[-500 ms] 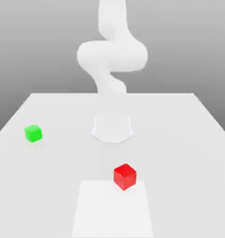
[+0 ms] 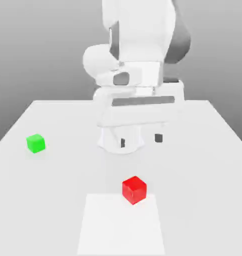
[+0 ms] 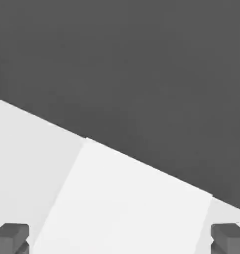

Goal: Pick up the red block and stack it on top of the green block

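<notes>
Overhead, the gripper (image 2: pixel 140 140) is hanging with its two dark fingertips (image 2: pixel 123 143) spread wide apart, holding nothing and touching nothing; it is hovering above the table (image 2: pixel 203 165) just in front of the arm's base (image 2: pixel 120 142). In the hand view the same fingertips (image 3: pixel 11 235) are sitting far apart, with bare surface between them.

Nearer the viewer, the red block (image 2: pixel 134 189) is resting on the table, its near corner overlapping the far edge of a paler rectangular patch (image 2: pixel 120 225). Well apart from it, the green block (image 2: pixel 35 143) is sitting toward the exterior view's left, close to the table's left edge. Both cubes are standing alone, with open tabletop lying between them and around the gripper.
</notes>
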